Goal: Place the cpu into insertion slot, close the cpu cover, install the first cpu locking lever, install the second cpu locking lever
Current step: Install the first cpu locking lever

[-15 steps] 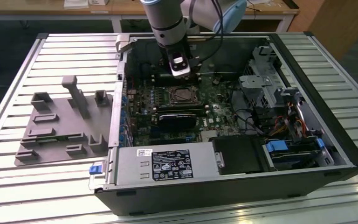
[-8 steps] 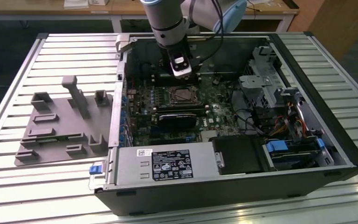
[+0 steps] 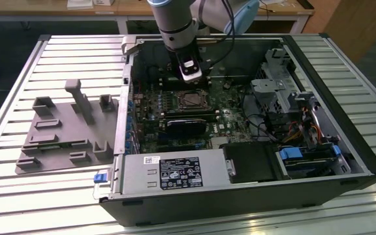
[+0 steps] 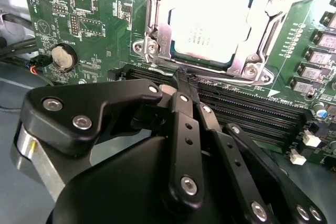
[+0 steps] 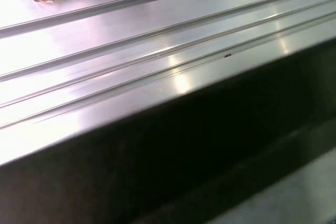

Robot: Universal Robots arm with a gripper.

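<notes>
A: One big computer case (image 3: pixel 240 208), with green board (image 4: pixel 105 19) all around the insertion slot (image 3: pixel 178 100). Gripper (image 4: pixel 184 77) just beside the slot, pinched shut, holding nothing.
B: Cpu cover (image 4: pixel 269 22) down over it, cpu (image 4: pixel 212 24) inside. Probably lever time: push the thin lever (image 4: pixel 153 19) slowly, no scraping.

The arm (image 3: pixel 175 19) hangs almost straight down from the top of the exterior view, and its wrist (image 3: pixel 189 66) points downward. In the second wrist view the gripper (image 4: pixel 185 80) has its black fingers (image 4: pixel 184 129) pressed together into a narrow tip, seemingly with nothing between them.
</notes>
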